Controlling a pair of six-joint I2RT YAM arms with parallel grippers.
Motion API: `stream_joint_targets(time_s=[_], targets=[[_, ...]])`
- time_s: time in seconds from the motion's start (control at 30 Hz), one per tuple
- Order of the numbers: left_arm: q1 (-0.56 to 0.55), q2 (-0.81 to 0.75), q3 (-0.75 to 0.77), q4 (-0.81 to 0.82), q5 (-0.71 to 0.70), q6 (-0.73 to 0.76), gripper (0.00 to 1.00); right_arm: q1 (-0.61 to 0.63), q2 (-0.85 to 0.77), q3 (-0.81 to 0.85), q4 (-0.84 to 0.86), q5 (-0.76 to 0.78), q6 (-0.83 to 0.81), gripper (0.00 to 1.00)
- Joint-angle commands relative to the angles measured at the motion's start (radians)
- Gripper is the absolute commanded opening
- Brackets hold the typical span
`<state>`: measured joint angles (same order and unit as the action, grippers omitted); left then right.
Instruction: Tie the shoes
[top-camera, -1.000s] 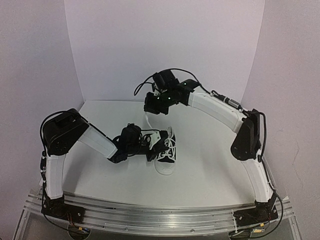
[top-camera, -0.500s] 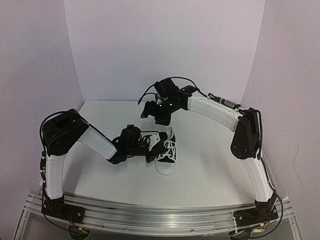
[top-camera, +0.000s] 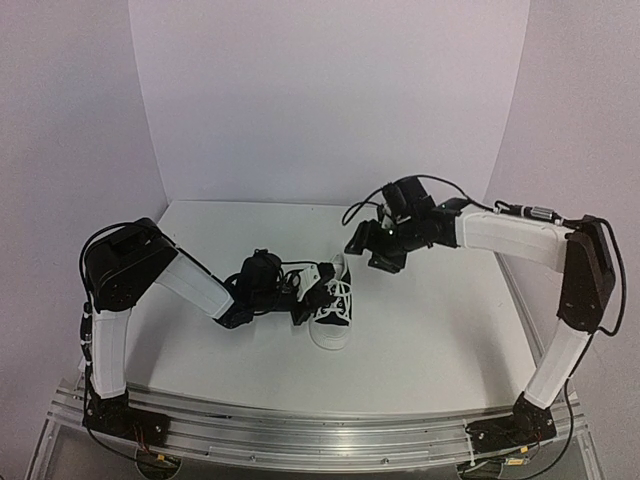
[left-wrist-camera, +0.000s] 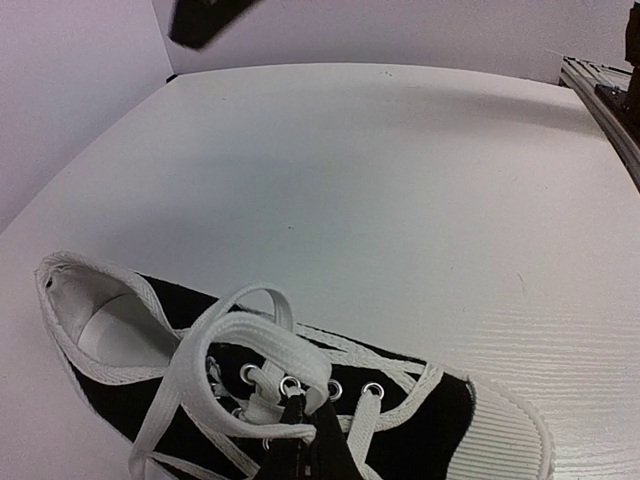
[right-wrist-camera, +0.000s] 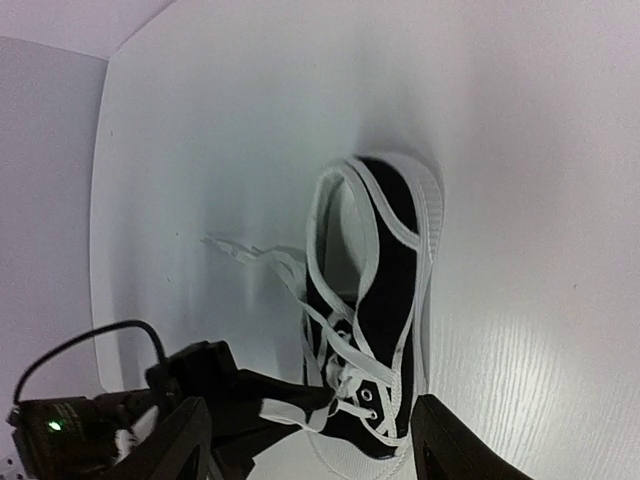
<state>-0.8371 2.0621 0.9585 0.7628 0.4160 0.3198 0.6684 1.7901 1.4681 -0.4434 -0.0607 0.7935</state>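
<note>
The shoe (top-camera: 335, 312) is a small black canvas sneaker with a white toe cap, lying on the white table with its toe toward the near edge. My left gripper (top-camera: 314, 297) reaches in from the left and is shut on a white lace loop (left-wrist-camera: 262, 338) over the eyelets, its fingertips (left-wrist-camera: 300, 408) pinching the band. My right gripper (top-camera: 370, 252) hovers open above the table, behind and to the right of the shoe, holding nothing. From the right wrist view the shoe (right-wrist-camera: 385, 300) lies far below the gripper's spread fingers (right-wrist-camera: 185, 445). A loose lace end (right-wrist-camera: 240, 252) trails on the table beside the heel.
White walls (top-camera: 320, 100) close the table on the back and both sides. The metal rail (top-camera: 300, 430) with both arm bases runs along the near edge. The left arm's forearm (top-camera: 195, 285) lies low across the table's left side.
The right gripper opened, let go of the lace it held up behind the shoe, and swung right and lower. The left gripper stayed shut on the loop.
</note>
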Motion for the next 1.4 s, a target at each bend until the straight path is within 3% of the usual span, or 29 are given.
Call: stream_joint_targets(time_s=[0.0, 0.3, 0.53, 0.67, 0.83, 0.97, 1.07, 1.1, 1.2, 1.37], targets=[[-0.004, -0.022, 0.005, 0.040, -0.002, -0.014, 0.00, 0.043, -0.026, -0.219, 0.427, -0.094, 0.056, 0.70], [-0.003, -0.013, 0.018, 0.030, -0.003, -0.010, 0.00, 0.102, 0.030, -0.281, 0.559, -0.077, -0.001, 0.74], [-0.003, -0.009, 0.024, 0.033, -0.005, -0.011, 0.00, 0.121, 0.076, -0.277, 0.562, -0.070, 0.013, 0.62], [-0.004, -0.009, 0.024, 0.034, -0.006, -0.012, 0.00, 0.125, 0.095, -0.267, 0.562, -0.069, 0.016, 0.47], [-0.005, -0.011, 0.021, 0.033, -0.007, -0.011, 0.00, 0.125, 0.069, -0.290, 0.559, -0.024, 0.027, 0.19], [-0.004, -0.011, 0.020, 0.032, -0.005, -0.007, 0.00, 0.126, 0.052, -0.289, 0.544, 0.016, 0.024, 0.02], [-0.004, -0.015, 0.018, 0.027, 0.004, 0.010, 0.01, 0.126, 0.052, -0.283, 0.531, 0.034, 0.031, 0.00], [-0.003, -0.019, 0.017, 0.022, 0.006, 0.025, 0.07, 0.126, 0.053, -0.281, 0.525, 0.040, 0.035, 0.00], [0.001, -0.055, 0.007, -0.026, 0.014, 0.103, 0.39, 0.124, 0.050, -0.289, 0.519, 0.059, 0.050, 0.00], [0.051, -0.160, -0.014, -0.186, 0.162, 0.235, 0.66, 0.120, 0.055, -0.282, 0.518, 0.061, 0.050, 0.00]])
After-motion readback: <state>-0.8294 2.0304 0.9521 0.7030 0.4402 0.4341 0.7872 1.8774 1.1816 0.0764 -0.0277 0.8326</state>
